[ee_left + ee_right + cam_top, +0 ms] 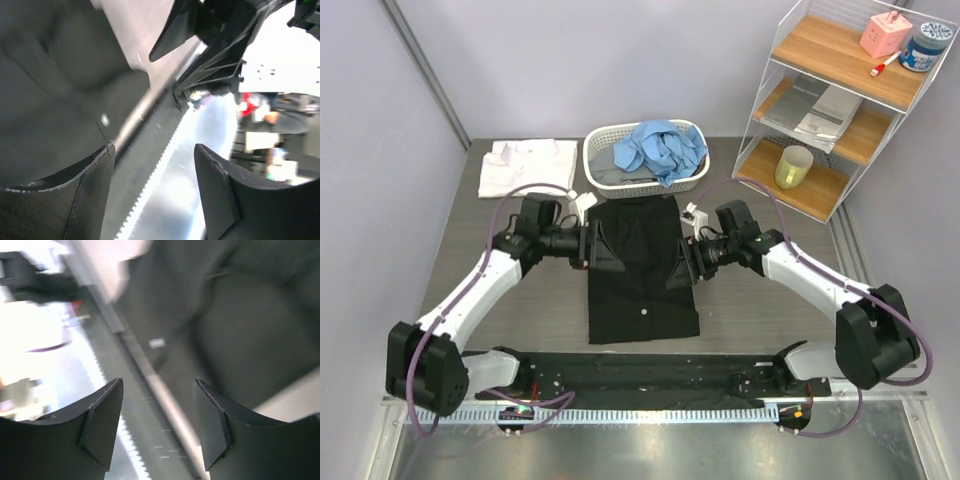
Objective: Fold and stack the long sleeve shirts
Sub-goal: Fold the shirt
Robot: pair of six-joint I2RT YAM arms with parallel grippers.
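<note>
Two claws wide, empty | left claw [592,245] at left edge of black shirt [642,270] | right claw [687,263] at its right edge | black shirt folded flat, middle of worktop [750,315] | white shirt [525,165] folded far left | light blue shirt [658,148] heaped in basket [605,140]

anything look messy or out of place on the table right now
Only the light blue shirt stands out: it sits crumpled in a heap in the white basket, while the white shirt lies folded at the far left and the black shirt lies flat mid-table.
</note>
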